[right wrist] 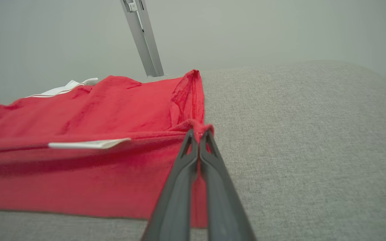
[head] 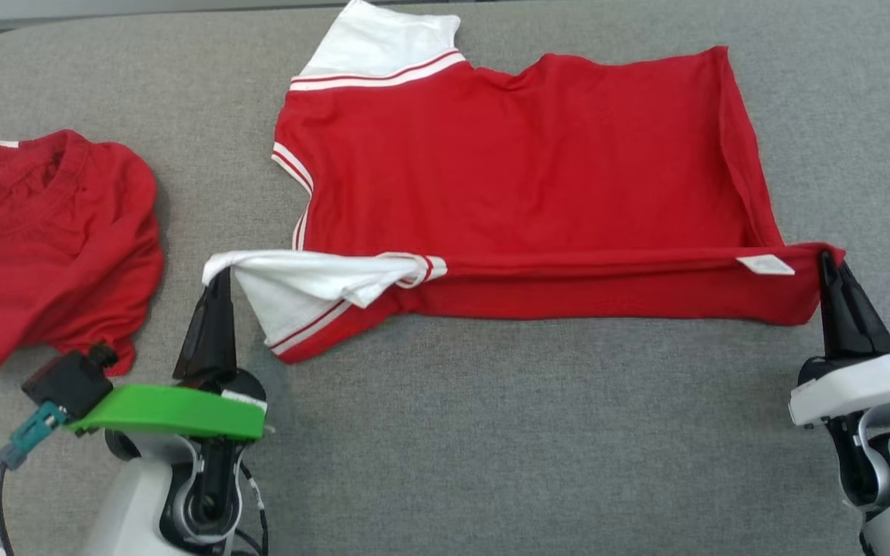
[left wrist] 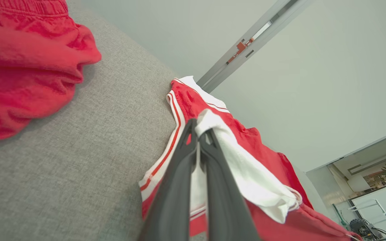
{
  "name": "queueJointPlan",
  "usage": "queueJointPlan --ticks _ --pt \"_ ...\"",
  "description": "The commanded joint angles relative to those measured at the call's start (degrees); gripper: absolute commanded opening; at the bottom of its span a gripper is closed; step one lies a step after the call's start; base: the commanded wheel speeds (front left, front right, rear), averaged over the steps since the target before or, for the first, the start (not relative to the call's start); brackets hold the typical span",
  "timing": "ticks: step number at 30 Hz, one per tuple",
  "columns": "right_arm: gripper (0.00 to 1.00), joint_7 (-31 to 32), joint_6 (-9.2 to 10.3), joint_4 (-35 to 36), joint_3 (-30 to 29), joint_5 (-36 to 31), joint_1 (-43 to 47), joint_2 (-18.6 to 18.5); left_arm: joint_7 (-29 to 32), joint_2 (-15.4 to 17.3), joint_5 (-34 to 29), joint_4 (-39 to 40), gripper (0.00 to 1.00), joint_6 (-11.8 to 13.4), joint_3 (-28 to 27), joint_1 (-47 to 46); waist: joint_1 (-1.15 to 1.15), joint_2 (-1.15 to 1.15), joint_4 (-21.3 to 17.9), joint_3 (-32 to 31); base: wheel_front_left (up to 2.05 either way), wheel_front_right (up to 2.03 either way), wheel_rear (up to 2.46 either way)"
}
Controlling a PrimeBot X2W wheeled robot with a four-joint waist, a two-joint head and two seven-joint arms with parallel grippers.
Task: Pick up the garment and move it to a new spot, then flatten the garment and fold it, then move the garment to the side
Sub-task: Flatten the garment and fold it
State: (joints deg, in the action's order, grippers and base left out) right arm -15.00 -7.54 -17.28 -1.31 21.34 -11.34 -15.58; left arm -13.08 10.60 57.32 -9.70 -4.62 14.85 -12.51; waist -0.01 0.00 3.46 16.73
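Observation:
A red garment (head: 522, 177) with white sleeves and striped trim lies spread on the grey table (head: 491, 432), its near edge lifted off the surface. My left gripper (head: 219, 270) is shut on the garment's white sleeve (head: 298, 282) at the lifted edge's left end. In the left wrist view the white sleeve (left wrist: 240, 167) is pinched between my dark fingers (left wrist: 176, 187). My right gripper (head: 827, 259) is shut on the garment's red hem corner at the right end. The right wrist view shows that corner (right wrist: 199, 127) clamped at the fingertips, with a white label (right wrist: 89, 144) just left.
A second red garment (head: 51, 247) lies crumpled at the table's left, close to my left arm. Open grey surface runs along the front and to the right of the spread garment. A metal post (right wrist: 142, 36) stands beyond the table's far edge.

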Motion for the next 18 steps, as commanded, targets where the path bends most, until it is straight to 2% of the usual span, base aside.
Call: queueJointPlan --ticks 1,8,16,17,18 --pt "0.00 -0.2 0.09 -1.1 -0.2 -0.7 -1.8 -0.6 0.0 -0.1 -0.2 -1.2 0.00 -0.5 0.0 -2.7 0.01 0.00 0.8 2.4 0.00 0.00 0.00" --pt "0.00 -0.2 0.09 -6.4 3.2 -1.8 -9.0 -1.9 0.1 0.4 -2.8 -9.3 0.00 -1.9 2.3 -11.1 0.01 0.00 0.9 5.3 0.00 0.00 0.00" --pt "0.00 -0.2 0.09 -11.2 6.1 -2.3 -13.5 -3.4 -0.8 1.3 -6.2 -16.0 0.00 -2.6 5.8 -15.4 0.01 0.00 0.8 6.1 0.00 0.00 0.00" --pt "0.36 -0.2 0.09 -11.4 6.1 -2.2 -13.8 -3.4 -1.0 1.3 -6.3 -16.5 0.00 -2.7 6.2 -15.7 0.01 0.00 0.8 6.1 0.00 0.00 0.00" --pt "0.85 -0.2 0.09 -11.4 5.7 -2.1 -14.1 -3.4 -1.1 1.2 -6.3 -17.0 0.00 -2.7 6.3 -15.9 0.01 0.00 0.8 6.0 0.00 0.00 0.00"
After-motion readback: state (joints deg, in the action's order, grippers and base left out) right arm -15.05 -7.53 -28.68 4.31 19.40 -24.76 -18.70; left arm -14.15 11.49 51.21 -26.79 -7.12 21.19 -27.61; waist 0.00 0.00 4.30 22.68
